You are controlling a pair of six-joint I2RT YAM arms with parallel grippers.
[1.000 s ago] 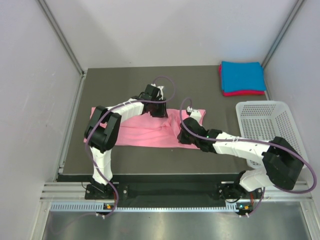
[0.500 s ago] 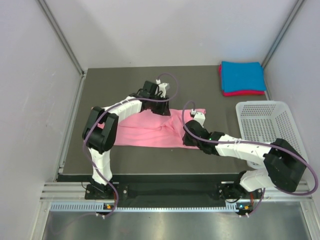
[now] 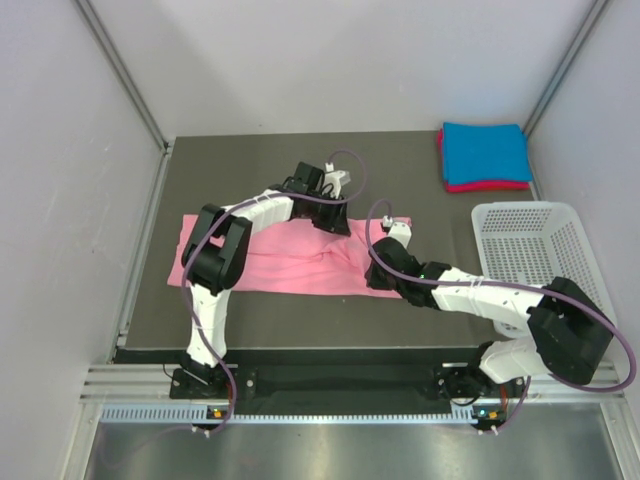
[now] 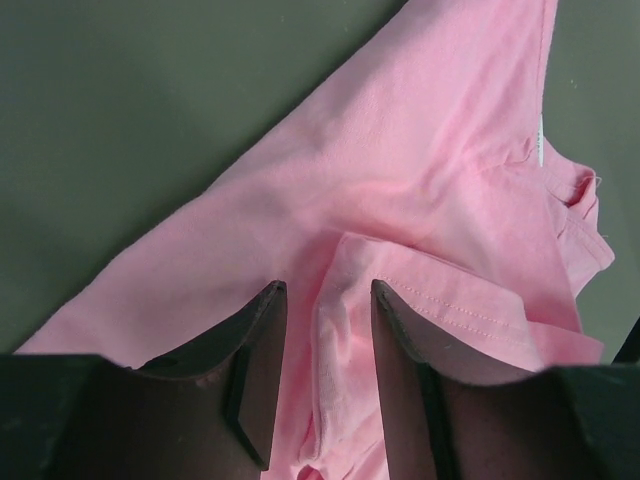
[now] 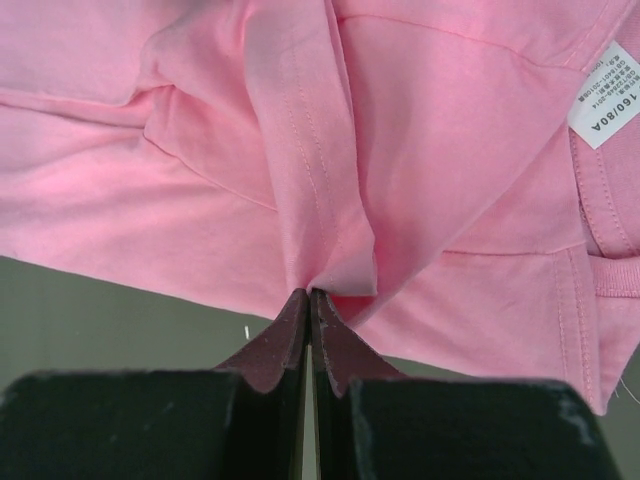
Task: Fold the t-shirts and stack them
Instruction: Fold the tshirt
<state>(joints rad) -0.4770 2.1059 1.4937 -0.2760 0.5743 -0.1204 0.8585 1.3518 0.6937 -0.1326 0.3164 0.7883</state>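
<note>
In the top view, the pink t-shirt [image 3: 290,262] is seen spread across the middle of the tabletop [image 3: 400,170], not yet folded, while the blue t-shirt [image 3: 485,150] is laid folded on the magenta-red t-shirt [image 3: 490,186] in the far right corner, well apart from it; the white basket [image 3: 530,250] stands at the right edge. The left hand [image 3: 330,215] is placed at the far edge of the pink cloth and the right hand [image 3: 378,272] at its right part, probably so that 1 side can be lifted by 2 points together. In the left wrist view, the fingers [image 4: 262,350] are set at a narrow gap with a ridge of pink cloth gathered between them, but it is not yet held. In the right wrist view, the fingers [image 5: 278,345] are pressed together on a pinched fold near the hem, and a white label [image 5: 605,95] is seen at the collar.
</note>
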